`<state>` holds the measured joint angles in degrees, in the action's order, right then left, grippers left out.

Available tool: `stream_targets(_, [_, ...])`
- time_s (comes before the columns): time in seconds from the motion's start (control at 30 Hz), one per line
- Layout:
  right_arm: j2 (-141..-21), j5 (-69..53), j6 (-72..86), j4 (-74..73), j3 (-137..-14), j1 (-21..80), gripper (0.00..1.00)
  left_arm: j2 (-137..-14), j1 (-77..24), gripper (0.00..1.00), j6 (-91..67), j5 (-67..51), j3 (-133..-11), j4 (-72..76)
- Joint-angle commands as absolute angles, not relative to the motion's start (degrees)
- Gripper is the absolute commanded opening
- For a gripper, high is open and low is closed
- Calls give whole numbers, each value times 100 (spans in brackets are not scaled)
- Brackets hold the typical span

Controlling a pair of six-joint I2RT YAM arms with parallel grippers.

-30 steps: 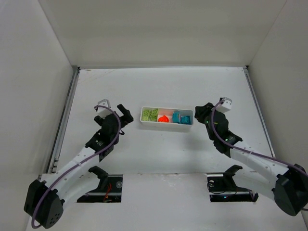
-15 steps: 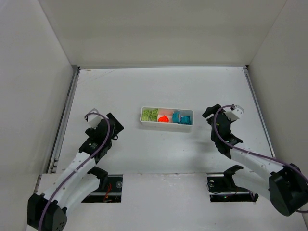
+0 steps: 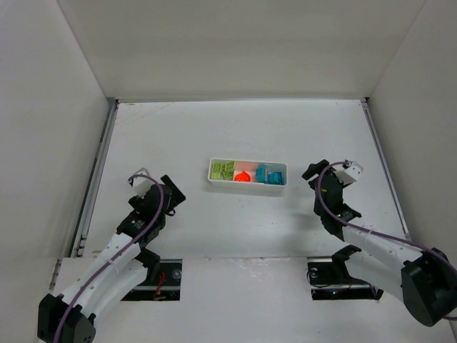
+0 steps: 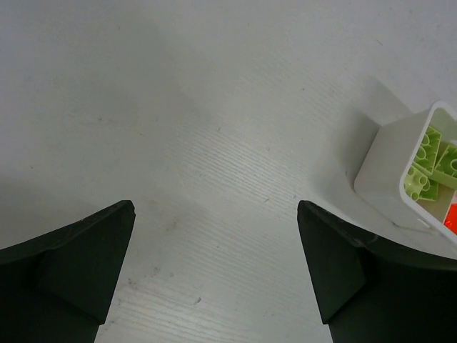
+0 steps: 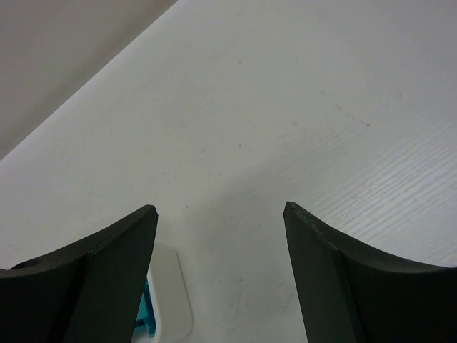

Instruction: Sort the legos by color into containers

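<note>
The white tray (image 3: pixel 248 184) stands mid-table with three compartments. Yellow-green legos (image 3: pixel 223 169) lie in the left one, orange-red legos (image 3: pixel 243 176) in the middle, cyan-blue legos (image 3: pixel 270 175) in the right. My left gripper (image 3: pixel 173 190) is open and empty, left of the tray. The left wrist view shows the tray's left end (image 4: pixel 389 161) with yellow-green legos (image 4: pixel 428 164). My right gripper (image 3: pixel 311 174) is open and empty, right of the tray. The right wrist view shows the tray's corner (image 5: pixel 170 296) and a bit of cyan lego (image 5: pixel 145 314).
White walls enclose the table on the left, back and right. A metal rail (image 3: pixel 96 179) runs along the left edge and another (image 3: pixel 382 168) along the right. No loose legos show on the tabletop.
Both arms have drawn back from the tray toward their bases, the left arm down-left, the right arm to the right. The tray and legos have not moved.
</note>
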<state>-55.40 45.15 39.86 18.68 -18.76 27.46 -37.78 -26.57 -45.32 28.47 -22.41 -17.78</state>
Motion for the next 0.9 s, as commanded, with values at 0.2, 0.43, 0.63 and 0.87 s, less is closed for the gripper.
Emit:
stream_targets(0.2, [-5642, 4641, 4069, 1810, -1776, 2799, 78, -3709, -2904, 100, -4667, 2926, -2233, -1495])
stream_targets(0.43, [-5721, 4641, 4148, 2082, -1653, 2843, 77, -3964, -2791, 100, -4676, 3006, -2303, -1415])
stream_targets(0.63, [-5967, 4728, 4122, 2171, -1749, 2956, 75, -4165, -2676, 100, -4737, 2988, -2268, -1213])
stream_targets(0.87, [-6179, 4992, 3964, 2197, -1881, 3247, 76, -4798, -2773, 100, -4597, 3032, -2452, -748])
